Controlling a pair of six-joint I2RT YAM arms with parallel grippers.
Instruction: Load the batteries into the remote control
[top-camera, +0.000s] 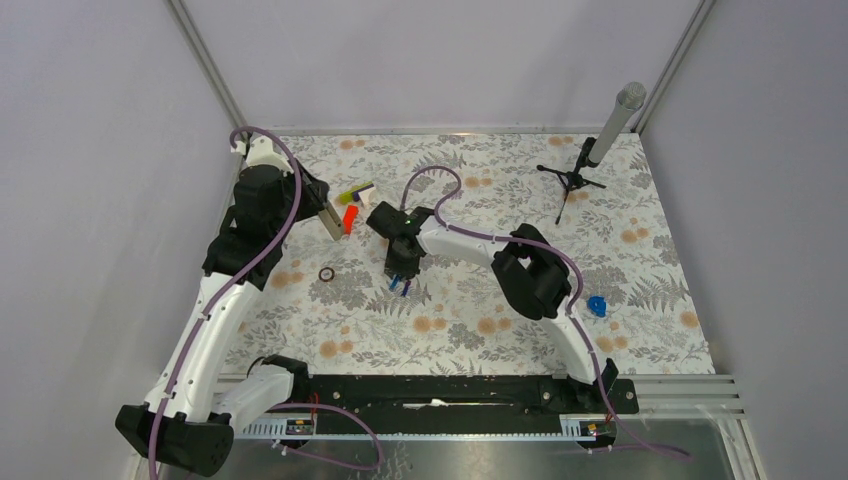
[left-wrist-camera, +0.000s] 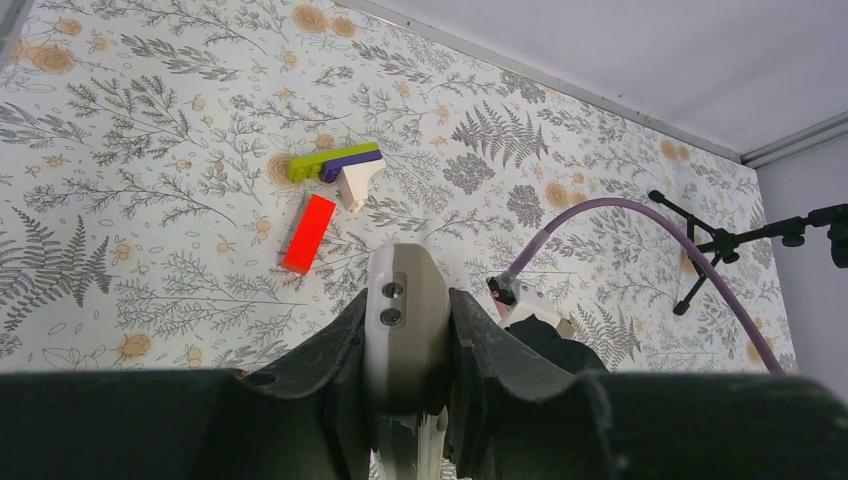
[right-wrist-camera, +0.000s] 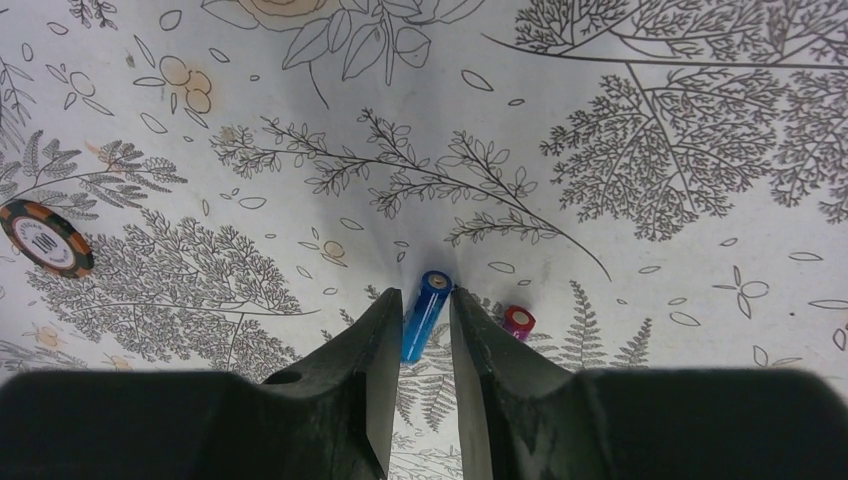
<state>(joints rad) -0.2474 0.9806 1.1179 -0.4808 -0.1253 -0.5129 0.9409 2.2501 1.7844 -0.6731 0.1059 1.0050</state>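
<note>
Floral tablecloth, grey walls

I found the remote control between the fingers of the left gripper. One battery sat between the fingers of the right gripper. The other battery lay on the table just to its right, and a chip lay well to its left.

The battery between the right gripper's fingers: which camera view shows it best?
The right wrist view. There the battery sits between the fingers of the right gripper, its blue body clear. The top external view shows only a blue speck under the gripper. The left wrist view does not show it.
</note>
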